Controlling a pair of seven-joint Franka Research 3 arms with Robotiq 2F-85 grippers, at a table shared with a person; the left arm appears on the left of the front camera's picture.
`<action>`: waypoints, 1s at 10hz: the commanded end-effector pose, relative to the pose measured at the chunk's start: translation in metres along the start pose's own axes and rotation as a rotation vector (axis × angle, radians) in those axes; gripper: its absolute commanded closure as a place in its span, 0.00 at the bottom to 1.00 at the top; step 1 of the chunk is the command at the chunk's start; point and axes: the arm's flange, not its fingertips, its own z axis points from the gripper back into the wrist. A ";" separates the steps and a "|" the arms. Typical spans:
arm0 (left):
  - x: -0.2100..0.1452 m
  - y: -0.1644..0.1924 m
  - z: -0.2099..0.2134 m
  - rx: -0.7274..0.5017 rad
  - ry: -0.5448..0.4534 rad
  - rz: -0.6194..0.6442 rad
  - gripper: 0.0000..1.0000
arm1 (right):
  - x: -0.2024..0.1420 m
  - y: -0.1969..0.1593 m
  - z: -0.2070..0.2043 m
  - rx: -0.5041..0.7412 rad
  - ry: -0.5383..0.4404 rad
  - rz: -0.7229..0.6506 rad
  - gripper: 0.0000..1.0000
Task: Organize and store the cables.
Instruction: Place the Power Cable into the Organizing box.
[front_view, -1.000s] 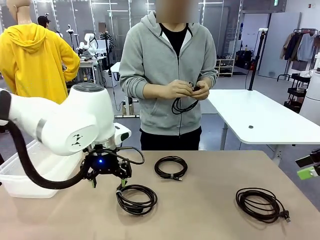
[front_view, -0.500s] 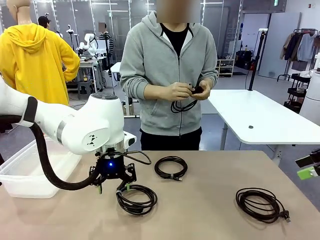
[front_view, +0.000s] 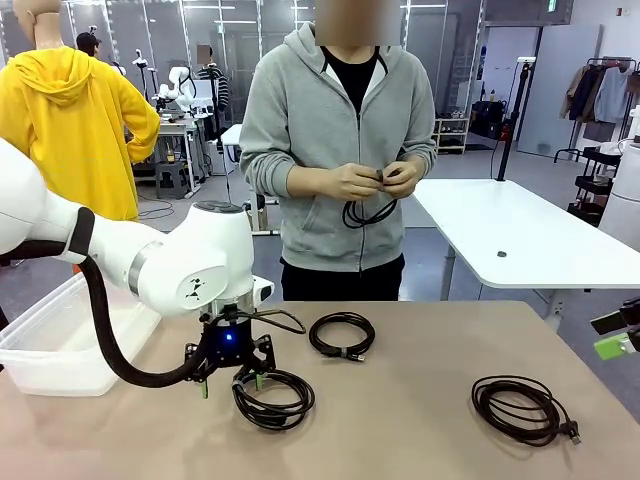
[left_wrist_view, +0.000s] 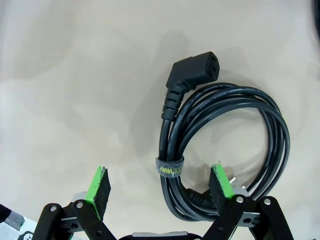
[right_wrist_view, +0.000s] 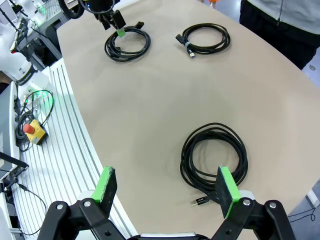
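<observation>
Left gripper (left_wrist_view: 159, 176): fingers apart, straddling strapped cable (left_wrist_view: 171, 137) at worktop's (left_wrist_view: 75, 75) front left.
Right gripper (right_wrist_view: 166, 175): fingers apart, clear of second cable (right_wrist_view: 186, 150) near front right corner.

Left tool (front_view: 231, 384) shifted right and lower, now straddling strapped left side of cable coil (front_view: 303, 402).

Robotics lab in an open hall, white robot arm (front_view: 185, 265) over a beige worktable (front_view: 420, 440), red emergency-stop button (right_wrist_view: 28, 130) among cables on the slatted metal bench beside it, spare white table (front_view: 520, 235), glass partition walls (front_view: 240, 50), garment rack (front_view: 603, 88), grey floor (front_view: 470, 165)
</observation>
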 end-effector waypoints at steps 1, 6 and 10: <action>0.005 -0.007 -0.005 0.011 -0.030 0.036 0.23 | 0.002 -0.001 0.001 0.005 -0.008 0.000 0.00; 0.007 -0.003 -0.018 -0.019 -0.030 0.022 1.00 | 0.002 -0.001 0.001 0.005 -0.008 0.000 0.00; 0.005 -0.004 -0.019 -0.050 -0.048 -0.013 1.00 | 0.002 -0.001 0.001 0.005 -0.008 0.000 0.00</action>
